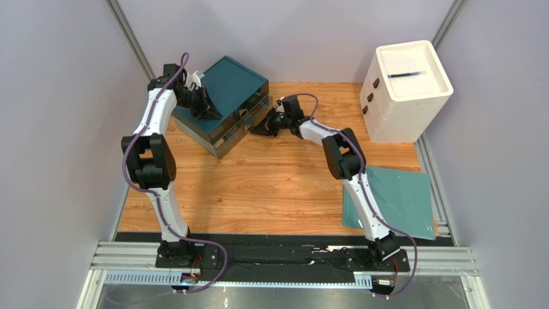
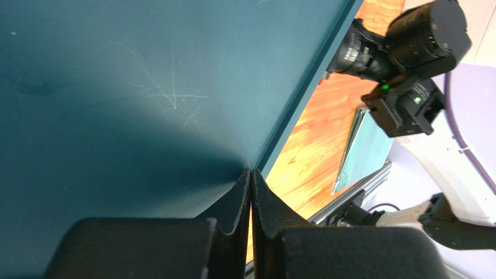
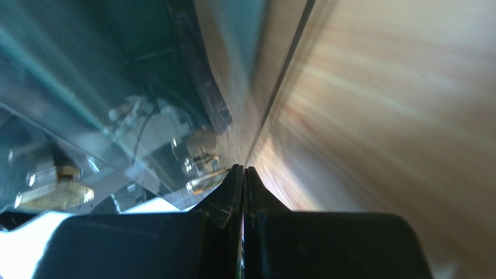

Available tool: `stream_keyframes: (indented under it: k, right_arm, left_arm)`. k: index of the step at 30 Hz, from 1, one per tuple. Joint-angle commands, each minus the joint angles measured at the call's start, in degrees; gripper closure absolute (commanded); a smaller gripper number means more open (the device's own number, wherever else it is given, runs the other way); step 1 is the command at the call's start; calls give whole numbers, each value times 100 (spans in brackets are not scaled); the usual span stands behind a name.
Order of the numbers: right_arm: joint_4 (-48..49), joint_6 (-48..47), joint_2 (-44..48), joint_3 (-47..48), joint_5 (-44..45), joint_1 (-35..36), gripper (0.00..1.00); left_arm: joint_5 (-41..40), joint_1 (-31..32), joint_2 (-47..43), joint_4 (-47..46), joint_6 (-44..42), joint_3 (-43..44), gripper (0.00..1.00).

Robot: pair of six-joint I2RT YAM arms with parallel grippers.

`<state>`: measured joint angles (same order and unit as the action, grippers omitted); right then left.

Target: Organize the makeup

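Grippers both closed against the teal drawer box (image 1: 235, 84) at 11 o'clock on the table (image 1: 277, 187).
Left gripper (image 2: 251, 174), fingers pressed together, tips on the box's top edge. Right gripper (image 3: 243, 170), likewise closed and holding nothing, low against the box front. One blurred tan makeup item (image 3: 53, 190) shows behind a clear drawer front.

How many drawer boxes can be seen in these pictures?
2. The teal drawer box is at the back, left of centre; the white drawer box is at the back right. None seems hidden.
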<state>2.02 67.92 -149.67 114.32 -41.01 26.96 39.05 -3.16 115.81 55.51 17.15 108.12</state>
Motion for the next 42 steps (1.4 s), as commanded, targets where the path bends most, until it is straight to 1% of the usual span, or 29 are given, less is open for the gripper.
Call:
stream_keyframes:
  k: [1,4,6,10,11,12,14,16,17,19,20,21,22,23,24,25,26,27,28,29,30,31,32,33,36,37,39,40,42]
  right_arm:
    - [300,538,-457,1292,-135,309,100]
    - [255,652,-722,1663,-65,389,100]
    - [351,749,-687,1593,-47,389,100]
    - [378,372,-56,725,145,345,100]
    - [369,145,146,227,190,293,100]
    - [317,12,331,5,234,257,100]
    - [-24,-357,885,-495,339,152,100]
    - [-419,-1085,1480,-744,497,64,99]
    - [-805,-1340,1667,-901,576,-6,95]
    - [-1150,-2103,2271,-1034,900,-50,87]
    - [-1534,-2395,2467,-1052,1050,-77,81]
    - [-1738,-2632,2616,-1018,1182,-77,70]
    - [-1949,-3079,2905,-974,1445,-77,65]
    - [-2151,-3266,3021,-912,1586,-77,62]
    - [-2510,-3424,3135,-851,1718,-77,53]
    - [-2670,-3600,3258,-815,1998,-77,46]
    - [-3020,-3889,3460,-780,2166,-68,39]
    - [-3476,-4283,3766,-736,2664,-68,31]
    - [-3628,-4400,3865,-692,3069,-68,29]
    - [-3760,-4506,3953,-675,3256,-77,26]
    - [-4049,-4716,4110,-648,3684,-68,21]
    - [-4174,-4814,4190,-639,3915,-59,19]
    - [-4427,-5023,4261,-622,4091,-59,14]
    - [-4543,-5130,4409,-622,4684,-42,13]
    - [-4693,-5690,4717,-858,5566,116,4]
    - [-4650,-5920,4962,-963,6187,177,3]
    - [-4449,-6324,5192,-1350,6927,336,0]
    - [-4369,-6405,5419,-1490,7079,371,0]
    - [-4202,-6458,5658,-1851,7326,398,0]
  left_arm:
    - [-292,87,21,690,-264,-89,93]
    - [-292,87,3,707,-265,-89,93]
    - [-301,87,3,707,-264,-71,93]
    - [-310,87,-14,725,-247,-1,93]
    - [-319,87,-58,673,-238,25,93]
    - [-319,79,-102,620,-229,25,92]
    - [-293,79,-303,375,-177,8,89]
    - [-188,87,-479,94,-89,-114,86]
    - [-74,79,-698,-256,-36,-176,82]
    - [50,79,-1023,-636,86,-369,78]
    - [137,87,-1130,-968,122,-431,75]
    - [182,79,-1226,-1111,148,-466,72]
    - [234,79,-1393,-1243,175,-545,70]
    - [313,79,-1464,-1374,175,-563,68]
    - [331,87,-1534,-1550,166,-581,66]
    - [366,79,-1587,-1621,140,-581,61]
    - [436,79,-1657,-1691,122,-581,52]
    - [507,87,-1754,-1727,61,-546,35]
    - [507,105,-1781,-1719,17,-529,35]
    - [481,105,-1851,-1727,-1,-546,34]
    - [455,140,-1878,-1727,-18,-572,27]
    - [420,149,-1939,-1719,-27,-590,26]
    - [332,175,-1974,-1727,-27,-616,25]
    - [314,201,-2001,-1736,-105,-642,24]
    - [174,290,-2124,-1693,-211,-739,23]
    - [173,298,-2150,-1683,-229,-748,23]
    - [69,535,-2194,-1648,-308,-774,3]
    - [-19,570,-2220,-1613,-352,-774,0]
    - [-204,676,-2238,-1534,-414,-766,1]
